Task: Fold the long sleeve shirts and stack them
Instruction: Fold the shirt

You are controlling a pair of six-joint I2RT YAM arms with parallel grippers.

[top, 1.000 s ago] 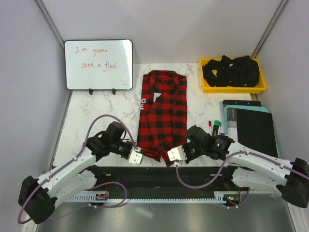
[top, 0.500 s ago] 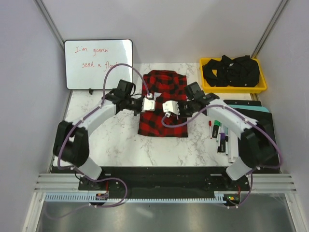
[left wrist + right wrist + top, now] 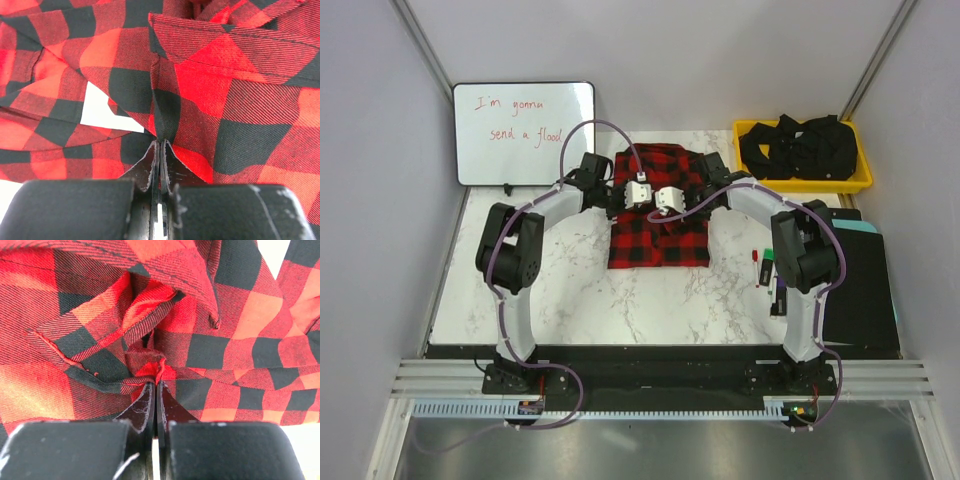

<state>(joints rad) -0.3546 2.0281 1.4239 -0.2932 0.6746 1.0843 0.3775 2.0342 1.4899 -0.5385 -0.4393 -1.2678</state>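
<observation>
Your left hand (image 3: 159,143) and right hand (image 3: 155,382) each pinch a raised ridge of the soft red-and-black flannel shirt (image 3: 658,235) (folded roughly rectangular), lying mid-rear on the veined marble tabletop (image 3: 570,270).

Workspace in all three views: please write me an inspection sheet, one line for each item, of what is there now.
Surface: marble-pattern table, no spill seen.
Job's things: one red-and-black flannel shirt mid-table, partly folded; no stack seen.
Clutter: whiteboard far left; yellow bin holding black cloth far right; markers and dark folders at the right.
Grippers: left pincer and right pincer both shut on shirt cloth, close together.
Cables: purple cables loop over the arms; no snag seen.
Surroundings: grey walls; nothing else seen.
</observation>
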